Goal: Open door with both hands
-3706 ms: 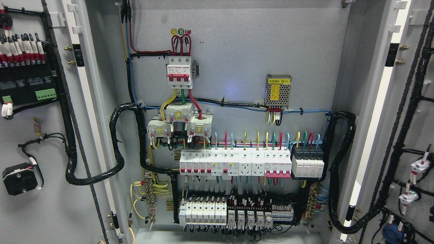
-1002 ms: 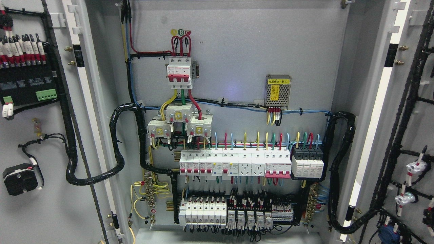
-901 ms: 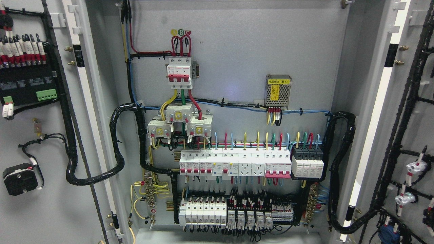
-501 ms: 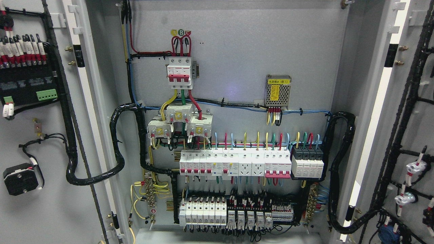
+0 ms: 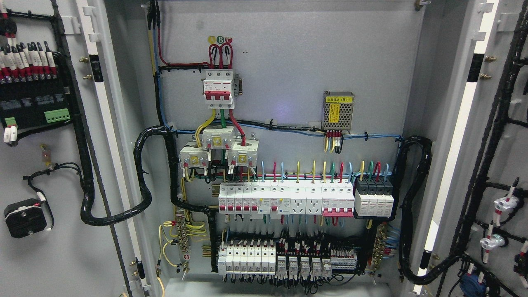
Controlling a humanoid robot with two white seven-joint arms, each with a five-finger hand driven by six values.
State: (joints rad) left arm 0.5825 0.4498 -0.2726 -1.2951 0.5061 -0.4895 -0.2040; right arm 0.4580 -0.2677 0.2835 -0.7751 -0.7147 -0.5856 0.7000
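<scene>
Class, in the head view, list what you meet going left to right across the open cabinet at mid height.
Left door → black cable loom → three white transformer blocks → perforated power supply → right cable loom → right door.

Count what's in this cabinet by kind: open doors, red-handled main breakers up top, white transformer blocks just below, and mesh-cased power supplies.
Open doors: 2
Red-handled main breaker: 1
White transformer blocks: 3
Mesh-cased power supply: 1
Total: 7
</scene>
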